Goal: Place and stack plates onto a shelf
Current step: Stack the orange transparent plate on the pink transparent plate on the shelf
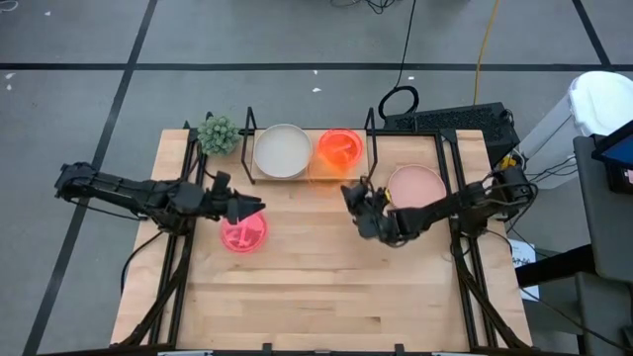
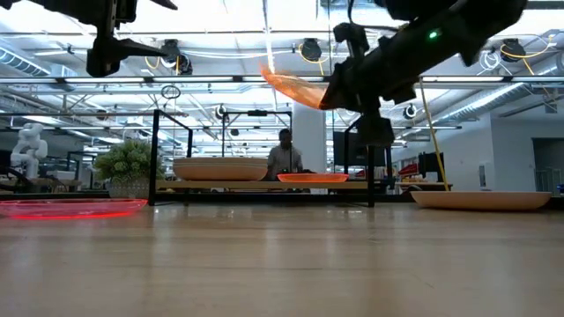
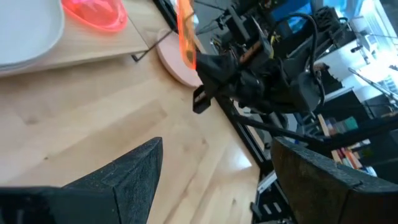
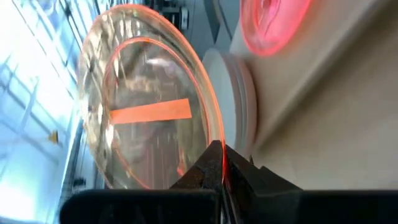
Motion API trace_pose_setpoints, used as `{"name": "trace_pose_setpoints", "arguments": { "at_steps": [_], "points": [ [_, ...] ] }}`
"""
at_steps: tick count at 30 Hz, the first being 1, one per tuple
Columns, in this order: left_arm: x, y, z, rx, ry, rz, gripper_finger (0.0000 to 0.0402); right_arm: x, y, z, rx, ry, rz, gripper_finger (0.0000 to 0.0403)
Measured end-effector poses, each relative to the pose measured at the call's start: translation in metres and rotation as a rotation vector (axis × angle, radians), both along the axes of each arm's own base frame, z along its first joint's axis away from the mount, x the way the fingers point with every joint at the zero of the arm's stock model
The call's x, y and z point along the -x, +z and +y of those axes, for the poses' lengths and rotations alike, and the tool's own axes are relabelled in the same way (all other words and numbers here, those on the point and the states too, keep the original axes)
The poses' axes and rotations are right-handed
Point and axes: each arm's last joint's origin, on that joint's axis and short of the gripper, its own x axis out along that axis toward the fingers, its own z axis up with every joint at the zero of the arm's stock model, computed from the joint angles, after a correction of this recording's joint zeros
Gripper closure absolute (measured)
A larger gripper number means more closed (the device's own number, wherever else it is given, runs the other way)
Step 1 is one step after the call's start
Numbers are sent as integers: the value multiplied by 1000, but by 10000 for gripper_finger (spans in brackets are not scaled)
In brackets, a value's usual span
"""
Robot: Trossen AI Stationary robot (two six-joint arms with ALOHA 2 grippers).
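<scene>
The translucent orange plate (image 4: 149, 112) is pinched by its rim in the right gripper (image 4: 219, 163), held on edge above the counter.

High view: the right gripper (image 1: 358, 203) sits at frame centre, just below the shelf (image 1: 309, 176), a light wood board between black wire end frames. On the shelf lie a stack of cream plates (image 1: 282, 150) and a second orange plate (image 1: 340, 147). A pale pink matte plate (image 1: 415, 185) lies on the counter (image 1: 316, 287) at the right, a neon pink translucent plate (image 1: 243, 233) at centre-left. The left gripper (image 1: 247, 206) hovers over that pink plate, jaws spread and empty.

Low view: the held plate (image 2: 295, 88) tilts, high at upper centre, above the shelved orange one (image 2: 313, 178).

To do this well, I judge the right arm should level the plate, centre it over the shelved orange plate, clear the wire frame, and lower before releasing.

Left wrist view: the right arm reaches in with its wrist rolled, plate edge-on (image 3: 185, 34).
</scene>
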Motion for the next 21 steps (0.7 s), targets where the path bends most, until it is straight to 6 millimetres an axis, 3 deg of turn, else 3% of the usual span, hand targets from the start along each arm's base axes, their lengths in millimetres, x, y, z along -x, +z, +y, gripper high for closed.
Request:
{"name": "trace_pose_setpoints", "arguments": {
  "at_steps": [10,16,21],
  "points": [
    [-1,0,3,74,33,-13,99,-2,1,-47,-23,-163,-40,403],
    [-1,0,4,85,37,-15,99,-23,12,-52,-5,-214,-80,403],
    [-1,0,7,94,61,-19,99,-37,-4,-57,-19,-273,-99,403]
  ]
}}
